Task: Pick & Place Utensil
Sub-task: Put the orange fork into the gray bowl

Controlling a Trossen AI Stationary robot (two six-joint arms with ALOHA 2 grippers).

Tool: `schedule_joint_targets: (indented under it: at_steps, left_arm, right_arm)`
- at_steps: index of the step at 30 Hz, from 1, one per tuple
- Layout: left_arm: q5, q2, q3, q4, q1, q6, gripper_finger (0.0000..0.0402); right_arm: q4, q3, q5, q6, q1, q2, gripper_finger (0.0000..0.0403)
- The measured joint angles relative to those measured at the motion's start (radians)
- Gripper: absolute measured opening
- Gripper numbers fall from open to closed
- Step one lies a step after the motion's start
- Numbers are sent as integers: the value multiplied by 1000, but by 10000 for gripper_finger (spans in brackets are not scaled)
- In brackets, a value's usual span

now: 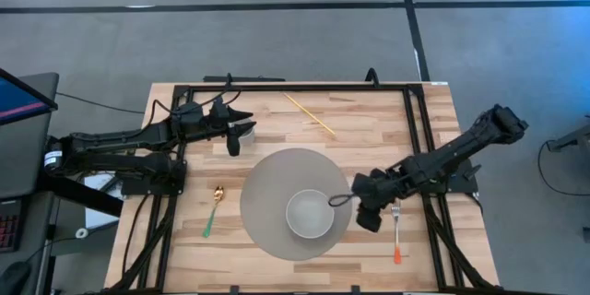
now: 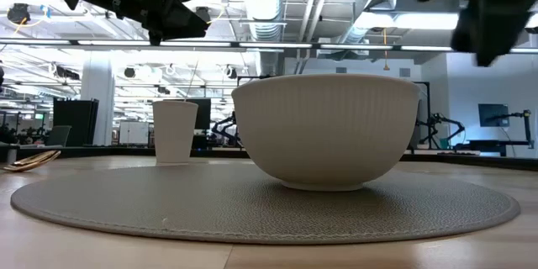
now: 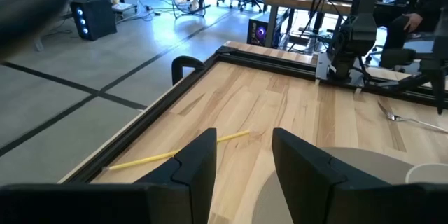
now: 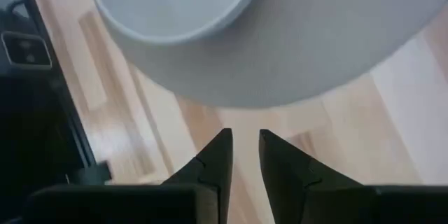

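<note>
High view – counter: a pale wooden counter (image 1: 369, 129) inside a black frame.
High view – mat and bowl: a round grey woven mat (image 1: 267, 194) lies mid-counter, with a white ceramic bowl (image 1: 309, 215) on its near right part.
High view – utensils: a metal fork with an orange handle (image 1: 396, 232) lies right of the mat, near the counter's near edge; a gold spoon with a green handle (image 1: 214, 208) lies left of the mat; a thin yellow stick (image 1: 309, 114) lies at the far side.
High view – right claw (image 1: 369, 218): well above the counter between bowl and fork, just beside the fork's tines.
High view – left claw (image 1: 234, 138): over the far left, beside a white paper cup (image 1: 244, 130).

Low view – bowl: stands on the mat; the cup (image 2: 175, 131) stands behind on the left.

Left wrist view – left claw (image 3: 241, 164): fingers apart, empty, with the yellow stick (image 3: 175, 154) beyond.

Right wrist view – right claw (image 4: 243, 155): fingers narrowly apart, holding nothing, over bare wood by the mat's (image 4: 336, 49) edge.
</note>
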Motion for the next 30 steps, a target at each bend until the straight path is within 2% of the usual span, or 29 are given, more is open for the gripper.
schedule_joint_targets:
  at_steps: [6, 12, 16, 19, 22, 24, 26, 30]
  left_arm:
    - [0, 0, 0, 6, 0, 0, 140]
    - [0, 0, 0, 13, 0, 0, 140]
    - [0, 0, 0, 14, 0, 0, 140]
    - [0, 0, 0, 15, 0, 0, 140]
    - [0, 0, 0, 20, 0, 0, 140]
    - [0, 0, 0, 25, 0, 0, 140]
    - [0, 0, 0, 31, 0, 0, 140]
    - [0, 0, 0, 37, 0, 0, 140]
  right_arm:
    - [8, -63, 175, 160, 128, -86, 65]
    - [9, -220, 275, 631, 252, -193, 65]
    - [49, -308, 230, 992, 332, -197, 65]
    - [106, -321, 180, 1151, 391, -147, 65]
    - [155, -320, 164, 1267, 437, -89, 65]
    - [164, -320, 112, 1341, 460, -52, 65]
    - [171, -320, 44, 1355, 467, -22, 65]
    - [168, -320, 32, 1357, 465, 10, 65]
